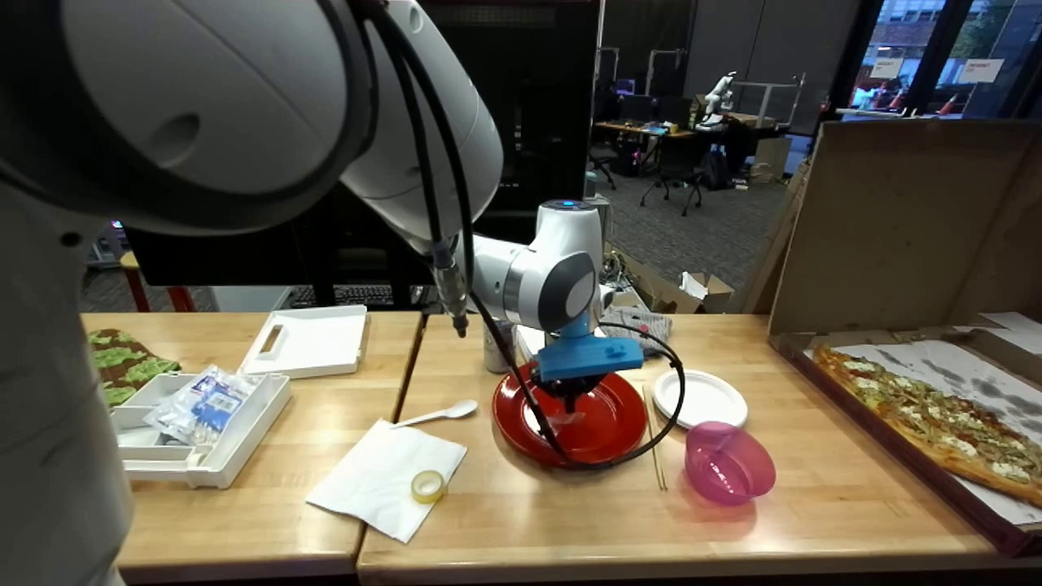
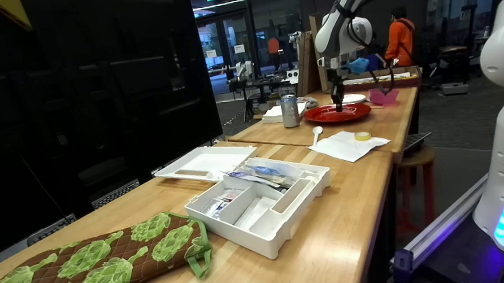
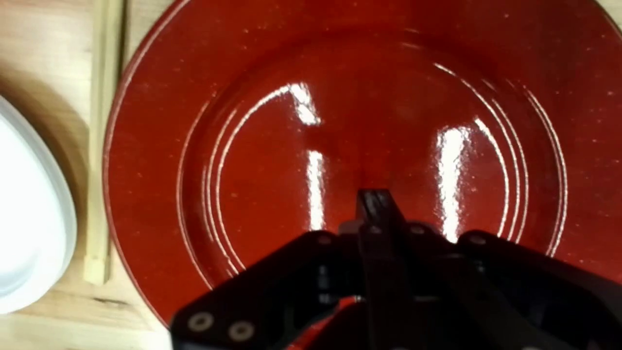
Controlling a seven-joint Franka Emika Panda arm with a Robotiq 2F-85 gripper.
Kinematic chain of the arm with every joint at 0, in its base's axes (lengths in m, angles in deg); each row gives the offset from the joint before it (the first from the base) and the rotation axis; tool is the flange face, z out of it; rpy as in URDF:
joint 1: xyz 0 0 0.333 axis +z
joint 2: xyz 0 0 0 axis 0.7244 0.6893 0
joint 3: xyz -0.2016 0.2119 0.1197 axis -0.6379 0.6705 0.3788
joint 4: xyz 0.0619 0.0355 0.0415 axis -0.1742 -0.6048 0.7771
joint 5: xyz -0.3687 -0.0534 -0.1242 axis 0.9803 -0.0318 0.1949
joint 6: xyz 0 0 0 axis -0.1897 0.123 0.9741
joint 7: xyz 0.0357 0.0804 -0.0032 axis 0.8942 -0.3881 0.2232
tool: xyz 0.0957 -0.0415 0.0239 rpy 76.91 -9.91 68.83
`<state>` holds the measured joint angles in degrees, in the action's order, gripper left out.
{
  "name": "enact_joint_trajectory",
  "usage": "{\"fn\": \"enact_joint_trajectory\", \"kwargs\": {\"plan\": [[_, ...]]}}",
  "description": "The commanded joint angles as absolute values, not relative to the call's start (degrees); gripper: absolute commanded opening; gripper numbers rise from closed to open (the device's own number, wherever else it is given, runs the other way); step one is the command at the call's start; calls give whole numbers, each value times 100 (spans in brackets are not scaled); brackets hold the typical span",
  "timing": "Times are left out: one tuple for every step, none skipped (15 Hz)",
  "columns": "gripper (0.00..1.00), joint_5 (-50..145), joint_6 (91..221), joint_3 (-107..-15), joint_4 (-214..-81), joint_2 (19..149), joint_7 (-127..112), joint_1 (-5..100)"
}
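Observation:
My gripper (image 3: 374,198) points down over the middle of a glossy red plate (image 3: 388,92), its black fingers shut together with nothing visible between them. In an exterior view the gripper's tips (image 2: 339,108) come down to about the plate's surface; whether they touch it I cannot tell. The red plate (image 1: 620,435) lies flat on the wooden table, and the gripper hides part of it. Beside its rim lie wooden chopsticks (image 3: 101,146), with a white plate (image 3: 26,209) past them. A pink translucent bowl (image 1: 728,464) stands near the chopsticks.
A silver can (image 2: 289,111) stands behind the red plate. A white spoon (image 1: 440,413), a napkin (image 1: 378,480) and a tape roll (image 1: 427,486) lie beside it. Farther off are an open pizza box (image 1: 895,236), a compartment case (image 2: 301,221), its lid (image 2: 208,160) and an oven mitt (image 2: 104,261).

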<state>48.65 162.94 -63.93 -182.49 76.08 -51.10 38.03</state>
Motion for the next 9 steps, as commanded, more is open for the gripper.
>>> {"fn": "enact_joint_trajectory", "kwargs": {"plan": [[0,4487,15844,-6384,-17836,7828,-5221,3555],[0,4336,15704,-6378,-17739,7880,-5288,3475],[0,4221,15573,-6374,-17643,7930,-5332,3405],[0,4116,15444,-6379,-17549,7977,-5384,3338],[0,4023,15338,-6375,-17470,8022,-5416,3289],[0,3944,15226,-6380,-17391,8067,-5442,3234],[0,3882,15147,-6381,-17319,8112,-5459,3194],[0,3841,15064,-6389,-17255,8153,-5476,3156],[0,3846,15011,-6404,-17200,8188,-5458,3127]]}}
